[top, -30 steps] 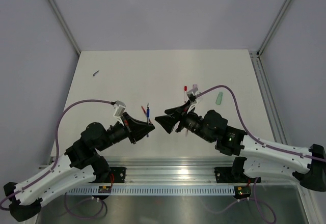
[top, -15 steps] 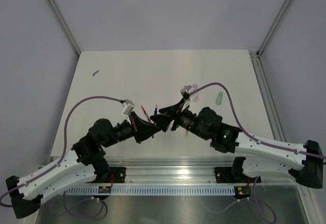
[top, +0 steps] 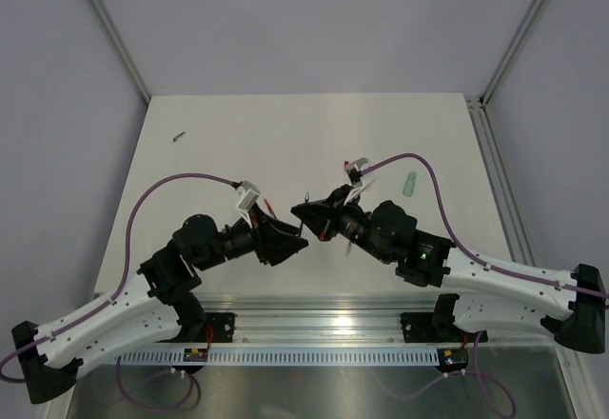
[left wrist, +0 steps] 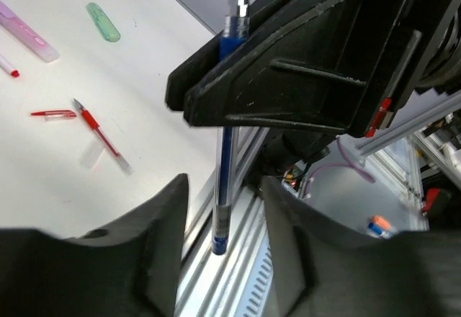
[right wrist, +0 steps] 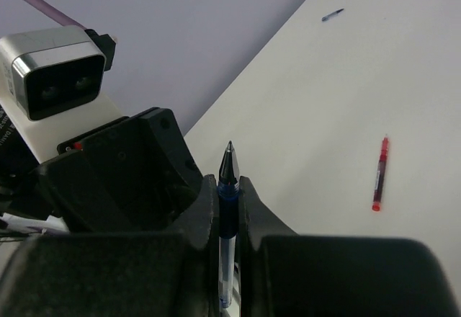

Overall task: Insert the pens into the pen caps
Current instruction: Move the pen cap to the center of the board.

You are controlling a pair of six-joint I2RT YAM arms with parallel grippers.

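blue pen (right wrist: 228, 205): in the air between the two arms, off the table; bare metal tip sticking out past the right claw, blunt blue end toward the left claw
right gripper (right wrist: 228, 184): clamped on blue pen, pads on the dark blue section just below the tip
left gripper (left wrist: 222, 184): spread apart, one finger (left wrist: 162, 245) each side of the clear lower barrel, gap on both sides, no contact
blue pen, left wrist view (left wrist: 225, 158): hanging below the black right-claw fingers, running down between the left fingers
arms, top view: left gripper (top: 291, 240) and right gripper (top: 303, 211) nose to nose over the near middle of the table (top: 238, 124)
red pen (left wrist: 101, 135): flat on table, clear barrel, tip bare
red cap (left wrist: 52, 114): lying just beside the red pen's tip, not on it
pink pen (left wrist: 25, 32): thick, flat on table, beyond the red pen
green pen (left wrist: 104, 21): short and thick, near pink pen, apart from it
second red pen (right wrist: 379, 173): flat on table, alone, right wrist view
blue cap (top: 178, 136): far left of table, well apart from everything else; too small for detail
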